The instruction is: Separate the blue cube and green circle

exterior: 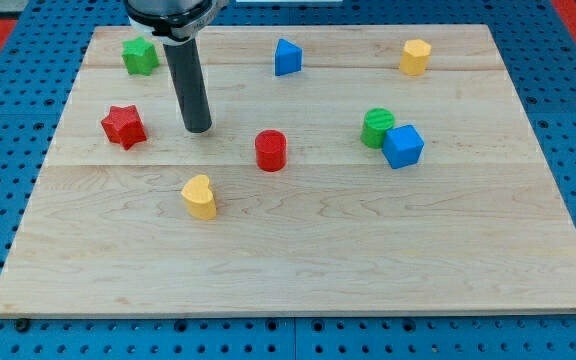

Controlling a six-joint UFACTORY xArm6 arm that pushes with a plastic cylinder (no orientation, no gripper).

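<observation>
The blue cube (403,146) sits on the wooden board (298,250) at the view's right of centre. The green circle (377,127) touches its upper left side. My tip (198,129) rests on the board far to the view's left of both, between the red star (124,125) and the red cylinder (271,150). The tip touches no block.
A green star (140,55) lies at the top left, a blue triangle (287,57) at top centre, a yellow hexagon (415,57) at top right. A yellow heart (199,196) lies below the tip.
</observation>
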